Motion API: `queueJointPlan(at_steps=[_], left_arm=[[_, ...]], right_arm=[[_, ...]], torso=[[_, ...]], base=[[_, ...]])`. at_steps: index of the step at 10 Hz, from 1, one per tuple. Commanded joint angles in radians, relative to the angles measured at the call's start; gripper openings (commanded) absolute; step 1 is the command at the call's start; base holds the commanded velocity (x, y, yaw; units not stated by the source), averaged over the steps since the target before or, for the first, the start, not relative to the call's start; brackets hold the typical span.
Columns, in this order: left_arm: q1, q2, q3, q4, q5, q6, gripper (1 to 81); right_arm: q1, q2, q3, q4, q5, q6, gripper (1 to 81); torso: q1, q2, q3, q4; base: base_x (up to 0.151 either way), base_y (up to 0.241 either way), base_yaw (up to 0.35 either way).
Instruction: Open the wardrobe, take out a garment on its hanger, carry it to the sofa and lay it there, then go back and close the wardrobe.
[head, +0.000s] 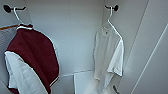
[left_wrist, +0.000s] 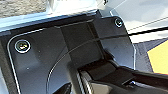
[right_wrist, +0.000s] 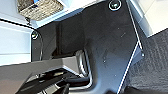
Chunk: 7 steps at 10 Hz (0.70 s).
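Note:
The wardrobe (head: 75, 30) stands open in the head view, its white inside facing me. On the right hangs the white garment (head: 108, 52) on a slim whitish hanger (head: 110, 18), whose hook sits over a black hook (head: 114, 7). The wardrobe's right door (head: 150, 55) is swung out at the right edge. Both wrist views are taken up mostly by the robot's own dark plates. The sofa is out of view.
A maroon jacket with white sleeves (head: 30, 60) hangs at the left on another black hook (head: 7, 8). A woven basket (right_wrist: 40, 10) appears in the right wrist view, above dark carpet (right_wrist: 155, 62). A yellow patch (left_wrist: 158, 60) lies in the left wrist view.

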Motion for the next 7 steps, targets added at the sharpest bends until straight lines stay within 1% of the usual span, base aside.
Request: queueJointPlan(at_steps=[1,2,3,7], left_arm=[[-0.185,-0.089,0.174,0.014,0.089,0.004,81.1],[-0.222,-0.090,0.172,0.012,0.104,0.004,81.1],[-0.258,-0.092,0.171,0.009,0.109,0.002,81.1],[-0.415,-0.090,0.180,-0.004,0.225,-0.004,81.1]], right_arm=[[0.031,-0.013,0.012,0.014,-0.046,-0.001,81.1],[0.031,-0.013,0.012,0.014,-0.043,-0.001,81.1],[0.029,-0.015,0.012,0.016,-0.017,-0.001,81.1],[0.031,-0.012,0.007,0.014,-0.009,-0.001,81.1]], torso=[[0.000,0.000,0.000,0.000],[0.000,0.000,0.000,0.000],[0.000,0.000,0.000,0.000],[0.000,0.000,0.000,0.000]], base=[[0.000,0.000,0.000],[0.000,0.000,0.000],[0.000,0.000,0.000],[0.000,0.000,0.000]])
